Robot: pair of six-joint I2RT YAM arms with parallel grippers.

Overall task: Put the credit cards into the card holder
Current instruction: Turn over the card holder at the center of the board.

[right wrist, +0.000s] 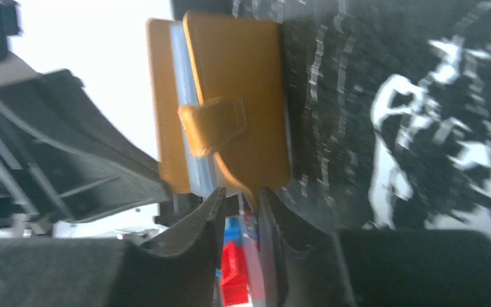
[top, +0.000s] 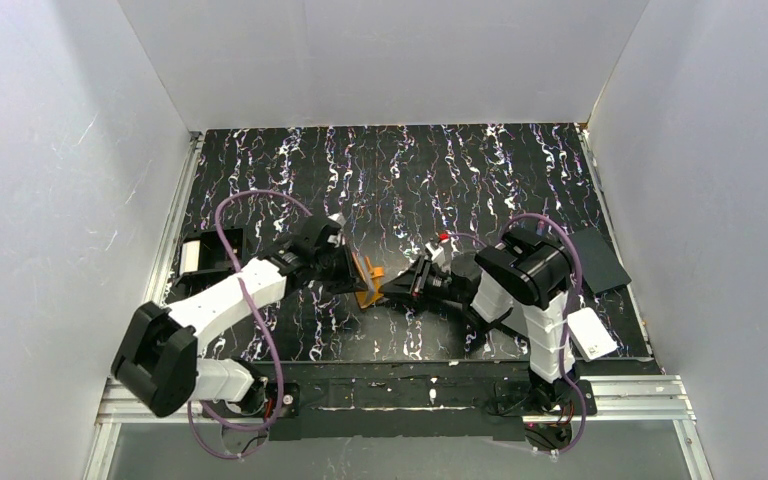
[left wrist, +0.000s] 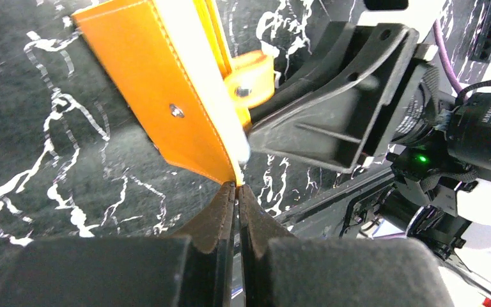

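The card holder (top: 368, 283) is upright on edge near the centre of the desk (top: 460, 170). Its long axis runs roughly 12 to 6 o'clock in the top view. It lies between both arms, about equally near each. My left fingers (left wrist: 220, 214) reach in from 9 o'clock and are pressed together on a cover corner. My right fingers (right wrist: 208, 217) come from 3 o'clock and stand narrowly apart around the other cover's edge. I cannot confirm that they clamp it.
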